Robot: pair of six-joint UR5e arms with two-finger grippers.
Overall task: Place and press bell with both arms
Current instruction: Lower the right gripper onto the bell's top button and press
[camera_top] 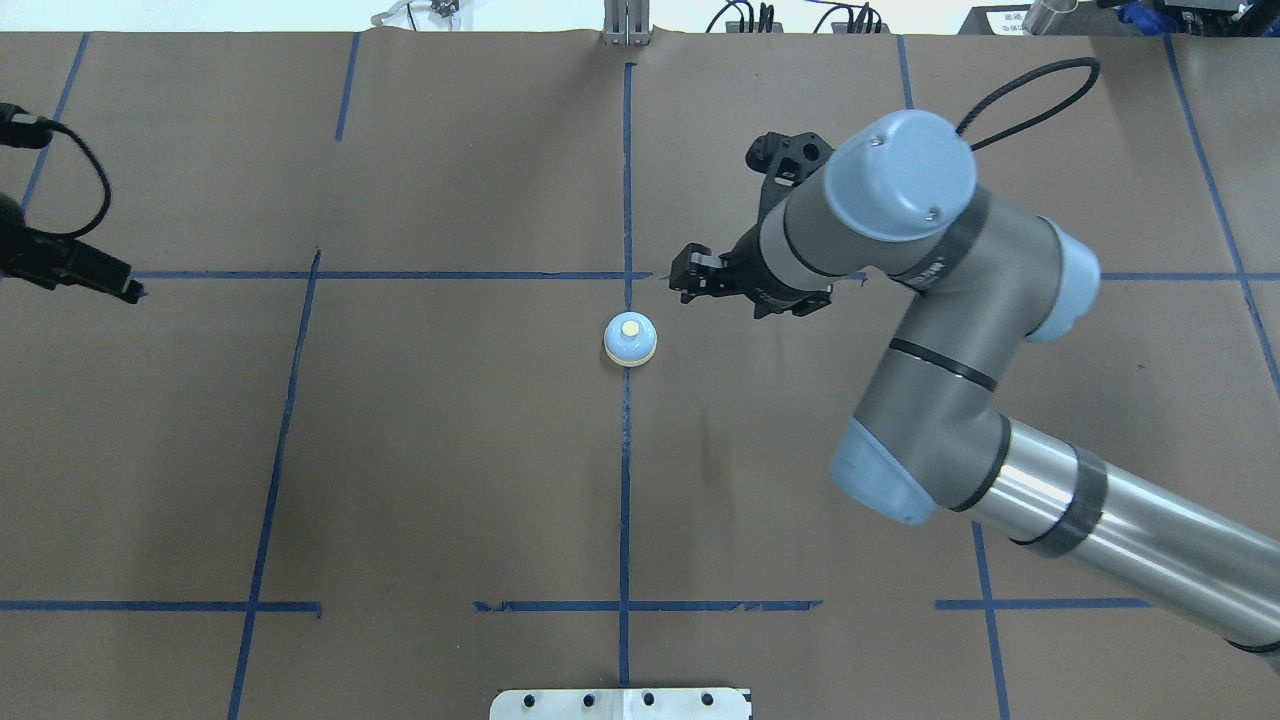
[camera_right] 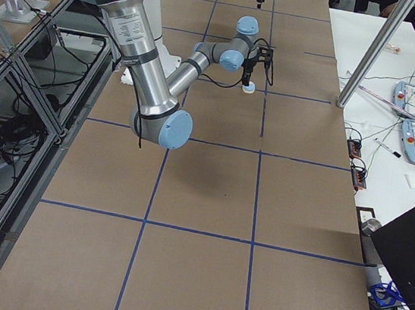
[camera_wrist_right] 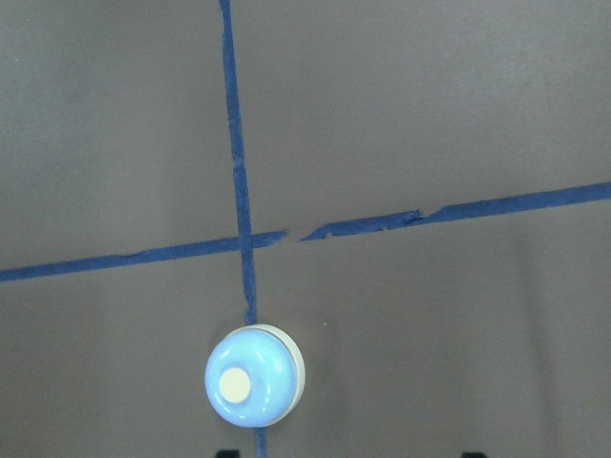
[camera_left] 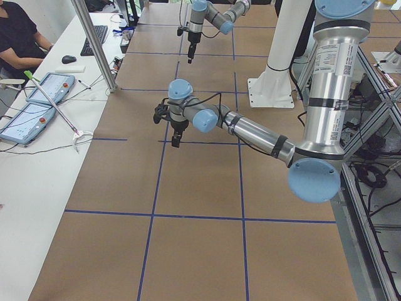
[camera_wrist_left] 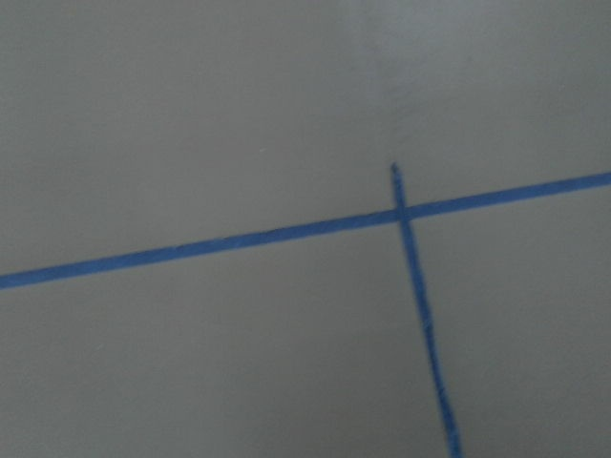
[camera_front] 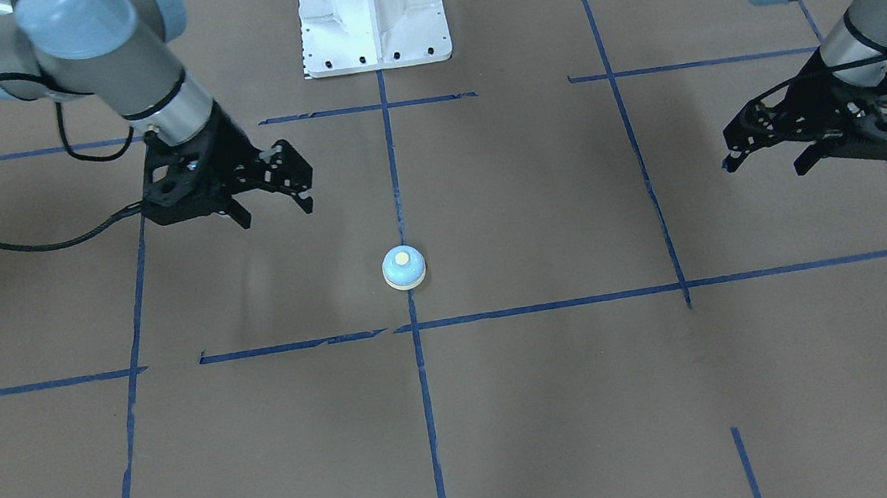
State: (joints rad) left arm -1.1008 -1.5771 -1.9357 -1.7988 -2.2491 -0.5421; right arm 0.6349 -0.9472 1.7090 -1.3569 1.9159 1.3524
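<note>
The light-blue bell (camera_front: 404, 268) with its cream button stands upright on the centre blue tape line; it also shows in the overhead view (camera_top: 630, 339), the exterior right view (camera_right: 248, 88) and low in the right wrist view (camera_wrist_right: 254, 374). My right gripper (camera_front: 276, 213) is open and empty. It hovers above the table, apart from the bell, on the robot's right of it and a little toward the base (camera_top: 725, 295). My left gripper (camera_front: 765, 163) is open and empty, far out on the table's left side (camera_top: 120, 287). The left wrist view shows only tape lines.
The brown table is marked with a grid of blue tape (camera_front: 426, 420). The white pedestal base (camera_front: 372, 12) stands at the robot side. A metal post (camera_left: 94, 44) and an operators' desk with tablets (camera_left: 37, 94) lie beyond the far edge.
</note>
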